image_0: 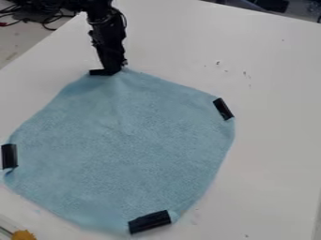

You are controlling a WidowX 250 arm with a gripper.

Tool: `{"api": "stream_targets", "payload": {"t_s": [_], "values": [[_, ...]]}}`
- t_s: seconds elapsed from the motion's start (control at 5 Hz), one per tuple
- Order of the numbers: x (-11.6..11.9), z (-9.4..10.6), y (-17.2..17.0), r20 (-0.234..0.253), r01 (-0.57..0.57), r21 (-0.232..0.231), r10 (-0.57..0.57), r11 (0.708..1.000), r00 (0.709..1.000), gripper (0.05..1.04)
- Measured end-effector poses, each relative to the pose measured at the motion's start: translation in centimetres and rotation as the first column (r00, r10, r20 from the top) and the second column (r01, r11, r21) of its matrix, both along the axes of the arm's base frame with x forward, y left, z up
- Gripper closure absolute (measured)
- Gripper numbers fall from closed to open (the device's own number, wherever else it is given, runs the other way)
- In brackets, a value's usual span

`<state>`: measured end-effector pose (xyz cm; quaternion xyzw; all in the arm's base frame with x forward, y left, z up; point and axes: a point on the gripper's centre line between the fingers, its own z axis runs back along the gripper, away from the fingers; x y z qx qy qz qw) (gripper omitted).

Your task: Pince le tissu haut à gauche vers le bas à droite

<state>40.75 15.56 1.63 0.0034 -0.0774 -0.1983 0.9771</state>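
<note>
The blue cloth [125,140] spreads over the tabletop [276,140], from the frame's left edge to right of centre, with black strips [149,221] at its left, right and bottom corners. The hand [113,69], upper left, meets its top corner; whether it pinches, I cannot tell.

The square-cut fabric cloth with rounded sides [125,150] is light blue, in one plain tone with faint mottling and no printed pattern. The rectangular strips at its right [223,108], left [9,156] and bottom [149,221] corners are solid black. The two-finger gripper [113,70] is black. The smooth flat tabletop [276,140] is off-white, marked with scattered dark specks [244,73]. The thin tangled cables [28,15] are black, with some red. The small rounded object [24,235] is orange-yellow.
</note>
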Motion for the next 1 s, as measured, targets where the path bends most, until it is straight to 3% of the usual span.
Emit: {"api": "stream_targets", "payload": {"t_s": [0.2,0.4,0.6,0.8,1.0], "values": [[1.3,1.9,-0.9,0.017,0.067,0.071,-0.068,0.995,0.998,1.026],[1.8,5.5,-2.3,0.066,0.085,0.145,-0.096,0.986,0.993,1.026],[0.2,7.7,-4.1,0.086,0.058,0.172,-0.073,0.983,0.994,1.026],[-2.8,10.0,-6.9,0.132,0.009,0.144,-0.028,0.99,0.991,1.026],[-6.2,10.3,-9.3,0.153,-0.049,0.067,0.038,0.997,0.987,1.026]]}}
